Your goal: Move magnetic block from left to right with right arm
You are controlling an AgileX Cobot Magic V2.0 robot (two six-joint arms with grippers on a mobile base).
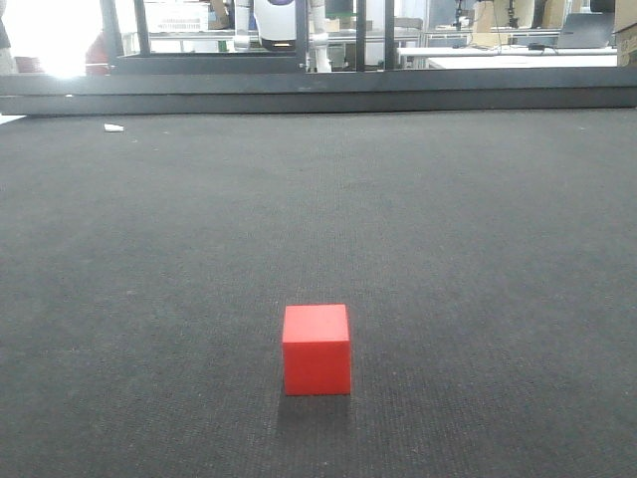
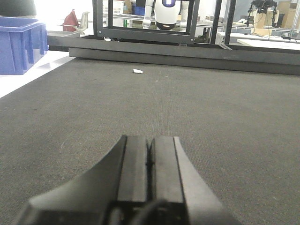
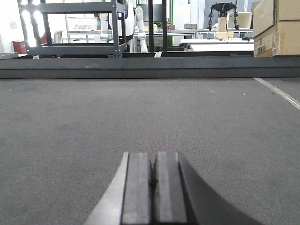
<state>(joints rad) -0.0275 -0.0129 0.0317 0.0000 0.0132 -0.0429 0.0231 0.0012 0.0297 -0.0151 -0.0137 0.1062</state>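
The right claw (image 3: 153,161) sits well above the dark grey mat (image 3: 70,122), its two black fingers pressed together with only a thin seam between them. Ahead of its tips the mat runs bare to a black raised ledge (image 3: 150,72). A pale strip (image 3: 281,93) crosses the mat far ahead and to the claw's right. Past the ledge, a black metal frame (image 3: 75,28) stands ahead to the left and cardboard boxes (image 3: 276,26) ahead to the right. The left claw (image 2: 150,150) is likewise closed, finger against finger, well above the same mat. Well ahead of it and slightly left lies a small white scrap (image 2: 138,71), and farther off to its left stands a blue crate (image 2: 18,44). The magnetic block (image 1: 317,349) shows only in the front view, resting flat on the mat near the camera, one red face turned toward it and well apart from everything else. Neither claw appears in that view, so where the block lies relative to either cannot be told.
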